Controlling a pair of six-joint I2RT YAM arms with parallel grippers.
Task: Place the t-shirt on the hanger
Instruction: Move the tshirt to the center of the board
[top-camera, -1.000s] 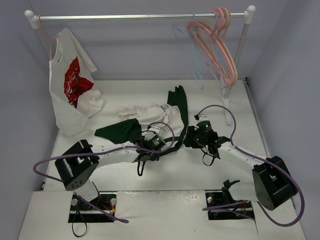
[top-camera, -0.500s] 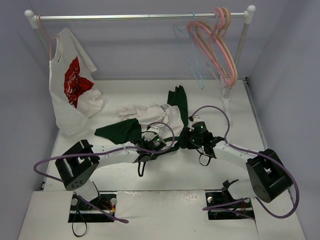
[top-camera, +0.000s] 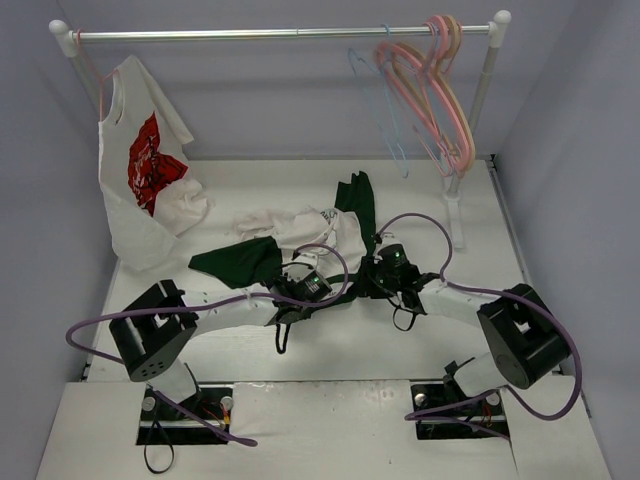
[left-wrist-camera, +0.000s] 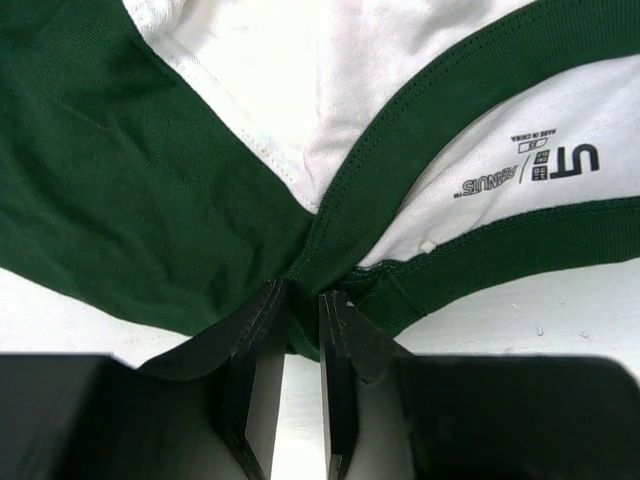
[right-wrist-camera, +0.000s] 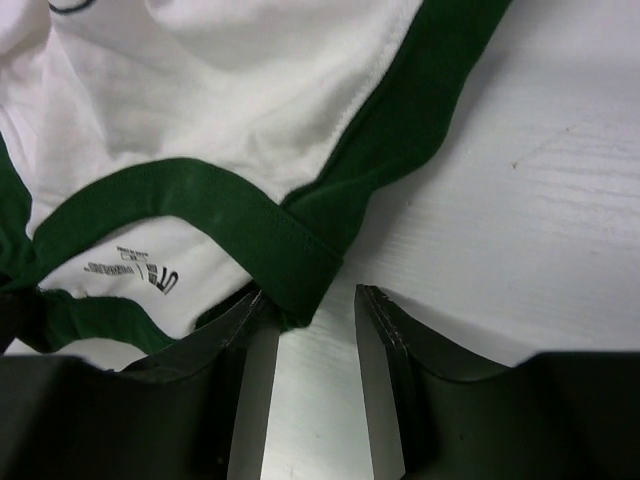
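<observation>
Here, the left jaws are closing almost fully on the t-shirt (left-wrist-camera: 250, 90), pinching a bunched fold of its dark green collar trim between the two black fingers (left-wrist-camera: 252, 380). Only a thin slit is showing between them. The printed neck label (left-wrist-camera: 530, 170) is lying to the right of the pinch in the left wrist view.

The right jaws are standing partly open and gripping nothing. The folded end of the green collar trim is lying at their mouth, against the tip of the left-hand finger (right-wrist-camera: 245, 390), and bare white surface (right-wrist-camera: 520, 200) is showing through the gap.

In the top view the garment is lying crumpled at the middle of the frame, with one green sleeve spreading to the lower left and another pointing toward the top. The hanger (top-camera: 393, 115) is hanging from the rail (top-camera: 280, 34) at the upper right, well apart from the garment and just left of the pink hangers (top-camera: 445, 110). A white shirt with a red graphic (top-camera: 145, 170) is hanging at the upper left.
</observation>
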